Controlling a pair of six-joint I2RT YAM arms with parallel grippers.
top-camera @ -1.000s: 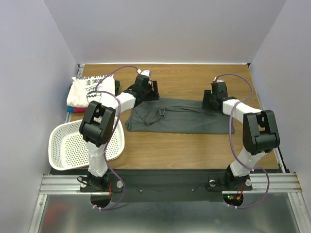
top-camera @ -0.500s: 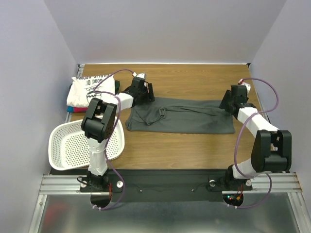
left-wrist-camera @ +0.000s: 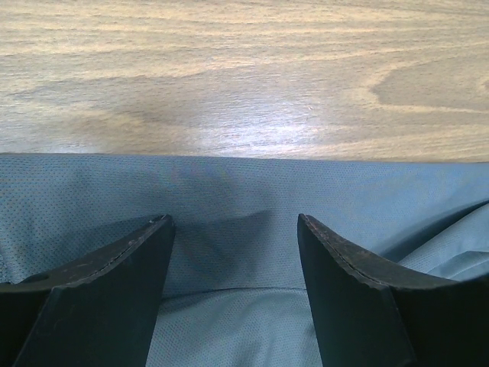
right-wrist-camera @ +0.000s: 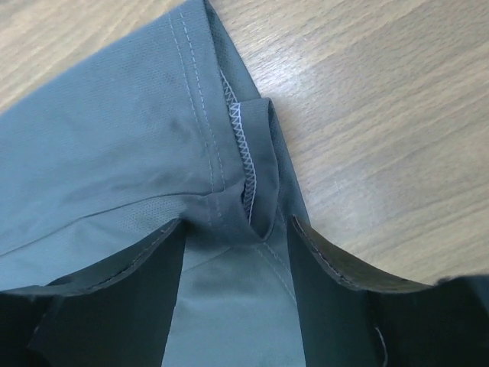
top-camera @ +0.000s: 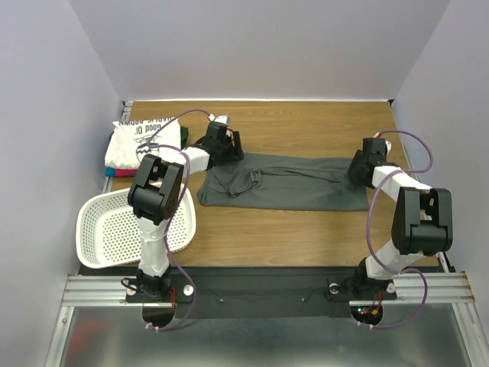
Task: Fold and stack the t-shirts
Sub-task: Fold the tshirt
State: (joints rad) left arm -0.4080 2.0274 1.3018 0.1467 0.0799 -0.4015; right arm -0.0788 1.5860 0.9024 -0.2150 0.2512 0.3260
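Your left gripper [left-wrist-camera: 235, 222] is sitting wide open over the far edge of the charcoal tee [top-camera: 290, 183], right gripper [right-wrist-camera: 237, 225] open astride its hem, neither gripping. Tee's lying flat on the table [top-camera: 306, 126]; basket [top-camera: 92, 229] is sitting by the folded stack [top-camera: 145, 141].

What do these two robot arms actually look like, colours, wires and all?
The left arm and right arm both mix white tube links with chunky black joint housings. A purple cable loops along each. Each tool ends in two black, tapered fingers.

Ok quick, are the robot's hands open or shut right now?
Left gripper: open, over the grey t-shirt edge.
Right gripper: open, astride that t-shirt's hem.
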